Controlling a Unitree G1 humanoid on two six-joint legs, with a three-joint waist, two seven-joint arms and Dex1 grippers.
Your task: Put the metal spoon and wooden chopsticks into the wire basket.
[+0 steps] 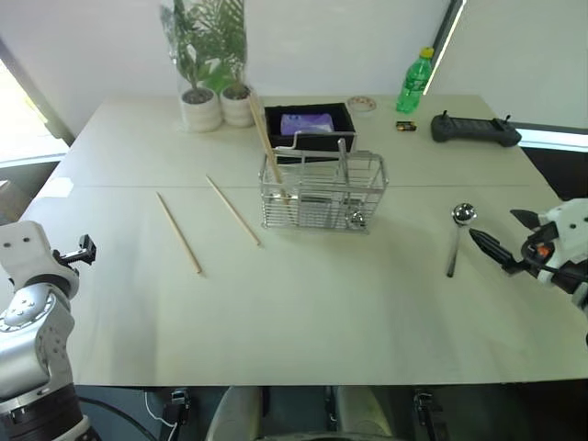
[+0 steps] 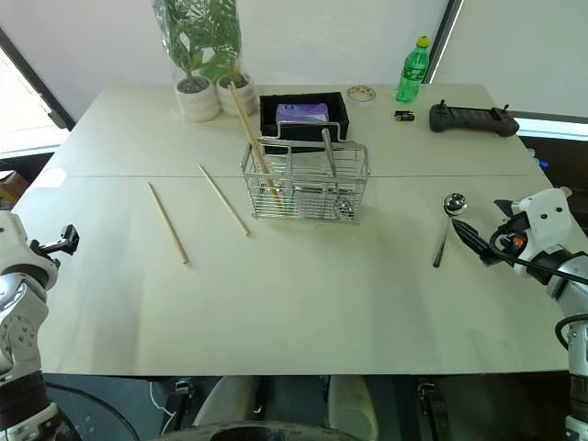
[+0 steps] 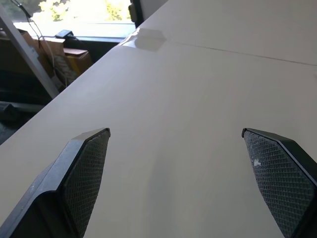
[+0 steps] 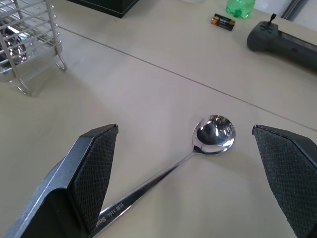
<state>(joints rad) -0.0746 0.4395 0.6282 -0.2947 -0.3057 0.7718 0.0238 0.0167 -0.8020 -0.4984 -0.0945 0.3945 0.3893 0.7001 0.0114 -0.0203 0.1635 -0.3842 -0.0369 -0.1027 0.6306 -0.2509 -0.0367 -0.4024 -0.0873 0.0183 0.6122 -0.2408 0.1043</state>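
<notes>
While both pincers stand wide open, neither holds or touches anything. The right gripper [image 4: 185, 181] hovers above the table [image 1: 303, 312] with the spoon [image 4: 198, 148] lying between its fingers [image 4: 91, 171] in the wrist view; from the head view it sits just at 4 o'clock of the spoon. The left gripper [image 3: 176, 178] hangs over bare tabletop near the left edge.

Count: one spoon flat on the table, at 3 o'clock of the basket [image 1: 322, 195]. A second spoon [image 1: 349, 188] stands inside the basket. Four chopsticks: two [image 1: 178, 231] [image 1: 232, 210] lie loose at 9 o'clock of the basket, well apart from it; two lean together in the basket's left end. One basket, at table centre.
</notes>
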